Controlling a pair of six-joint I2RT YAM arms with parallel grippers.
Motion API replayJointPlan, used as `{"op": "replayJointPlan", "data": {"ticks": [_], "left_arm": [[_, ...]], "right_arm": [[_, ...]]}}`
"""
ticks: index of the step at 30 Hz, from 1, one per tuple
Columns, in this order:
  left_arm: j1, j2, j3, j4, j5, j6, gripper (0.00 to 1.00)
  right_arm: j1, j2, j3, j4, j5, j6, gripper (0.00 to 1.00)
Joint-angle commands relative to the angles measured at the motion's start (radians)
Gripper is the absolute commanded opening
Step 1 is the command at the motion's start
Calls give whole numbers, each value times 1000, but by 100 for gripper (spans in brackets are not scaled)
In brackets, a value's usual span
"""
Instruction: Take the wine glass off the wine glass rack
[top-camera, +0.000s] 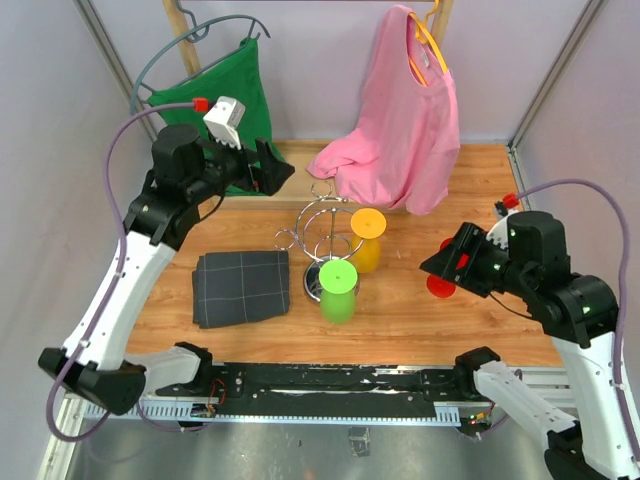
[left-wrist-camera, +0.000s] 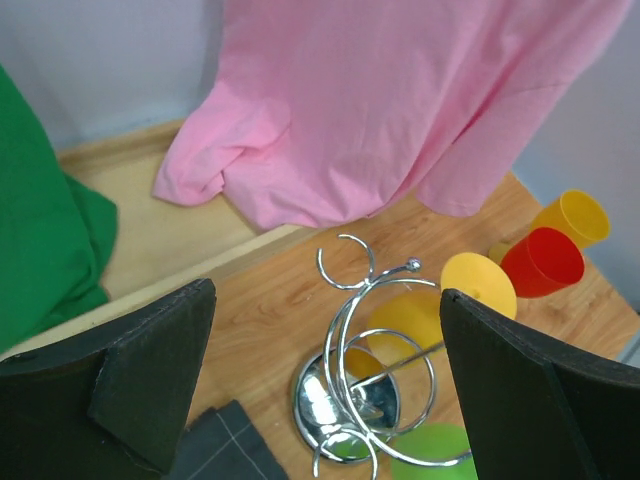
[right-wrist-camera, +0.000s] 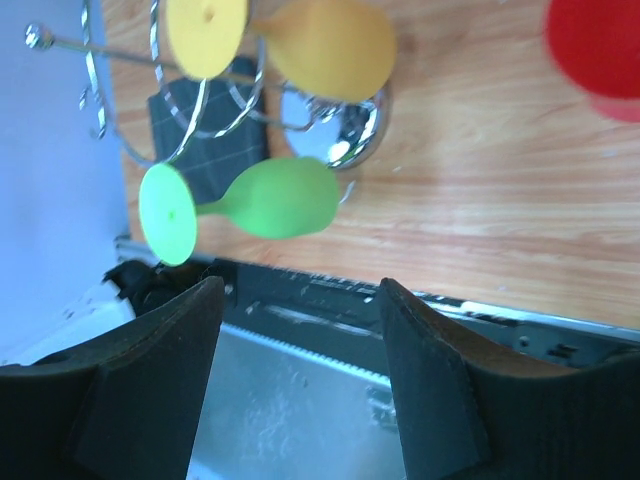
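Note:
The chrome wine glass rack (top-camera: 318, 232) stands mid-table; it also shows in the left wrist view (left-wrist-camera: 352, 385) and the right wrist view (right-wrist-camera: 338, 122). A yellow wine glass (top-camera: 366, 240) (left-wrist-camera: 415, 322) (right-wrist-camera: 325, 45) and a green wine glass (top-camera: 338, 290) (left-wrist-camera: 432, 452) (right-wrist-camera: 283, 197) hang on it upside down, feet up. My left gripper (top-camera: 275, 172) (left-wrist-camera: 328, 295) is open and empty, above and behind-left of the rack. My right gripper (top-camera: 440, 265) (right-wrist-camera: 300, 290) is open and empty, to the rack's right.
A red glass (top-camera: 438, 286) (left-wrist-camera: 542, 262) (right-wrist-camera: 597, 48) stands by my right gripper, with another yellow glass (left-wrist-camera: 572, 217) behind it. A dark folded cloth (top-camera: 242, 286) lies left of the rack. A pink shirt (top-camera: 400, 120) and a green garment (top-camera: 225, 95) hang at the back.

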Motion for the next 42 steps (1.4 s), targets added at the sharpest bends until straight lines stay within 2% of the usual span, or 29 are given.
{"op": "replayJointPlan", "data": {"ticks": [1,6,8,12,21,29,42], "left_arm": [[55,60,63,15,158,-113,99],[55,104,89,32,171,-118,99],[55,114,95,31,164,-117,99],[58,106,87,31,150,-111,99],[66,93,38,49,173,-144,99],[65,116,63,54,187,-167,99],[65,123,61,52,201,-163,99]], "right_arm": [[161,-43,-85,193,-13,214,65],[474,54,-153,384,173,328,66],[536,108,-156,426,213,346,66],[562,116,-208,529,245,384,63],[665,0,-420,677,366,515,56],[749,-18,-486,744,453,559,51],[801,-77,-624,890,526,623,43]]}}
